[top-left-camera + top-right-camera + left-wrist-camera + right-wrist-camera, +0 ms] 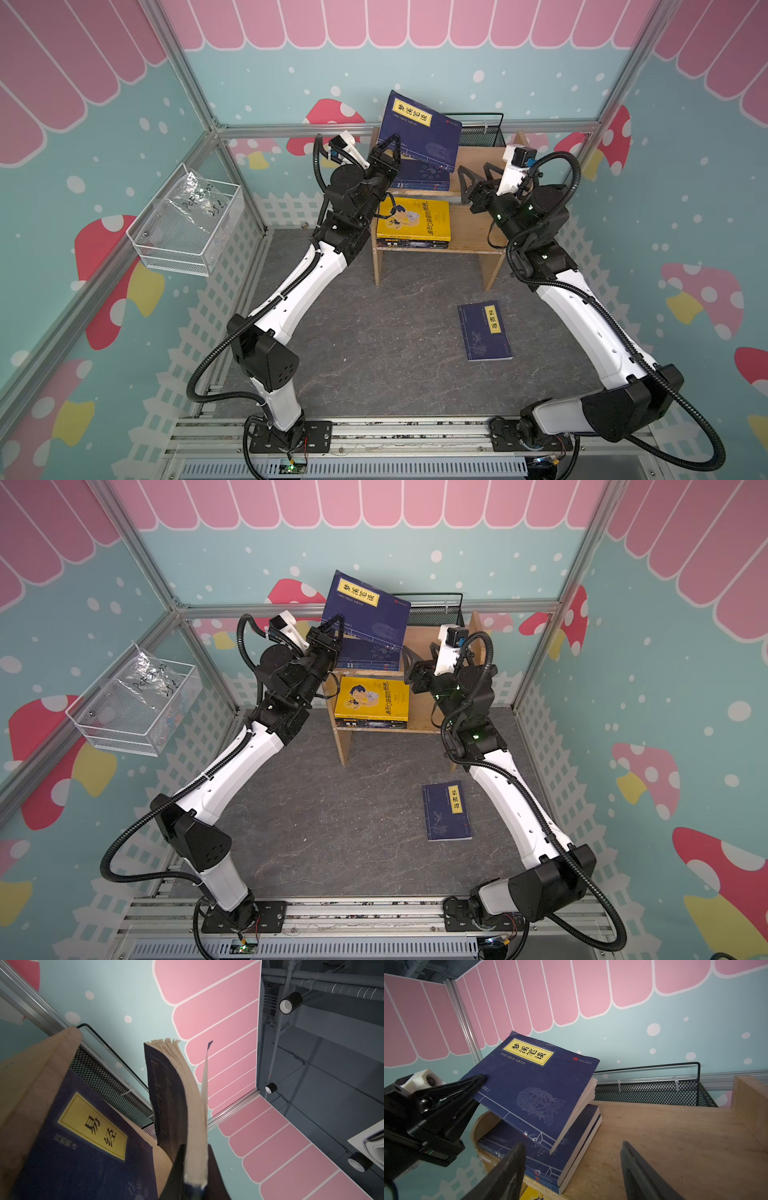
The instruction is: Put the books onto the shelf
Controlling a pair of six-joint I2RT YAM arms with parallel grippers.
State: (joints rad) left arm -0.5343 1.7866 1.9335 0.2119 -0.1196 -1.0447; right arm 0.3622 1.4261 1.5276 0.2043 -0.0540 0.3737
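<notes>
A navy book [424, 129] is pinched by the left gripper [391, 144] and tilted over the stack [424, 178] on the shelf [478, 160], seemingly for laying flat; the right gripper [476, 171] is held spread, empty.

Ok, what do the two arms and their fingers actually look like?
The left arm and right arm match: white shell links, black joints, black ribbed cable conduit looping alongside, a white camera housing at each wrist. The fingers are black, triangular, tapering to tips.
</notes>
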